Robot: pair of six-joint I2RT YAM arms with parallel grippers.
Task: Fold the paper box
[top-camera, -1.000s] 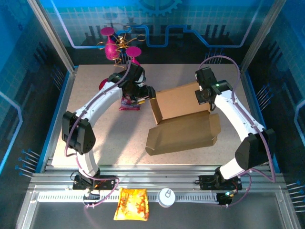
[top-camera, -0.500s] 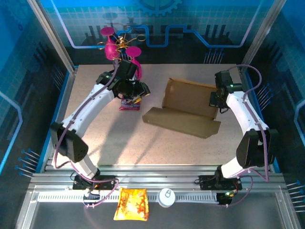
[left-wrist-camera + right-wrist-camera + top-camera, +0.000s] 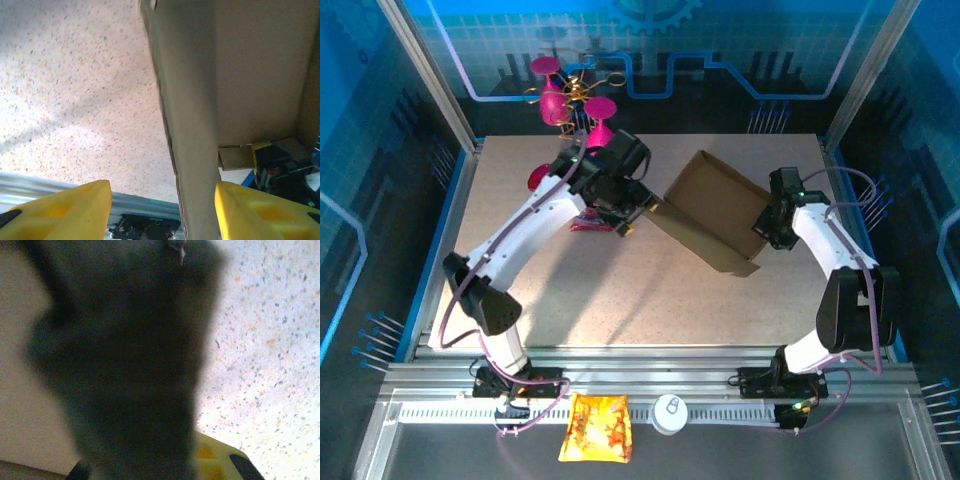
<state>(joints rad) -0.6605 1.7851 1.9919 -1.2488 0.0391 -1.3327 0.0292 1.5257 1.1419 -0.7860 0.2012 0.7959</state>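
Observation:
The paper box (image 3: 715, 205) is an open brown cardboard box, tilted diagonally across the middle right of the table. My left gripper (image 3: 636, 212) is at its left end and open. Its yellow fingers (image 3: 75, 210) stand wide apart around a thin edge of the paper box (image 3: 192, 125), which sits nearer the right finger without being pinched. My right gripper (image 3: 764, 226) holds the box's right end. In the right wrist view a dark, blurred flap of the paper box (image 3: 125, 350) covers the jaws, and one yellow finger (image 3: 215, 460) shows beside it.
A small pink snack packet (image 3: 590, 222) lies just left of the left gripper. A pink and gold ornament (image 3: 565, 95) stands at the back edge. An orange packet (image 3: 597, 428) and a white round cap (image 3: 670, 413) rest on the front rail.
The box was turned and tilted, and now stands up on a diagonal. The left arm pulled away to the back left, then returned to the box's left edge.

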